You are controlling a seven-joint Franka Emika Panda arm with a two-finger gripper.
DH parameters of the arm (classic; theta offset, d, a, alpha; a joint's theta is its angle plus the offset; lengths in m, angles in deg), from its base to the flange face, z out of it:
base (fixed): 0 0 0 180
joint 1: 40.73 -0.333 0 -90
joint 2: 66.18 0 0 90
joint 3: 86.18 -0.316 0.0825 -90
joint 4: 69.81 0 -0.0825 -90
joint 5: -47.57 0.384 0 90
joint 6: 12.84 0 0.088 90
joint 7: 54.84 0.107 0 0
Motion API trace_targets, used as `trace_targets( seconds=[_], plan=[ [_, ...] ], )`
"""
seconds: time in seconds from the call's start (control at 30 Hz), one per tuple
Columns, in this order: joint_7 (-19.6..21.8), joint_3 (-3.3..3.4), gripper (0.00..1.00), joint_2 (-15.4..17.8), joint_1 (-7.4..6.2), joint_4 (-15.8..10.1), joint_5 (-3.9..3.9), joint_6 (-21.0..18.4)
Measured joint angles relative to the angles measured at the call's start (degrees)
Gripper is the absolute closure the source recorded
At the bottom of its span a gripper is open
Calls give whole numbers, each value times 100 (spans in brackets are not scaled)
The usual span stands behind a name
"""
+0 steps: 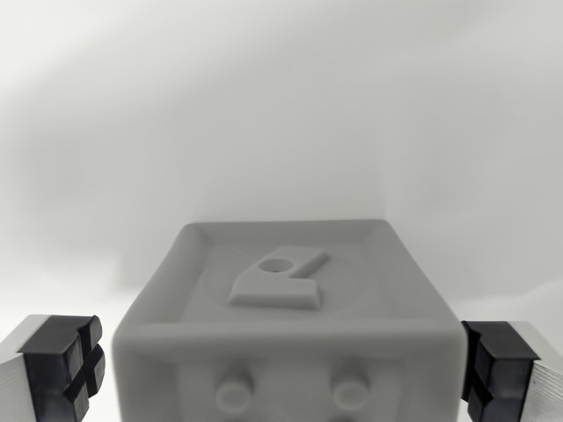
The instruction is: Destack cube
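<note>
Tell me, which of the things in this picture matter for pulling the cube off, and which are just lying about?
Part of the job:
- the grey cube, with a raised shape on its top face
- the gripper, one black finger pad on each side of the cube, open

Just lying about:
- nothing else shows, only the plain white surface behind

One grey cube (286, 325) in view, one raised figure on its top face, two round studs on its near side, one gripper (281, 369), two black-padded fingers (62, 365), one at each lower corner of the wrist view
</note>
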Motion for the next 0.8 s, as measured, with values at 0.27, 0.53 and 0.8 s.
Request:
trace_targets(
  seconds=[0.27,0.53,0.8],
  plan=[
    [0,2,0,219,0,-81,0,-128],
    [0,6,0,505,0,-158,-1,-338],
    [0,11,0,821,-3,-227,-5,-579]
  ],
)
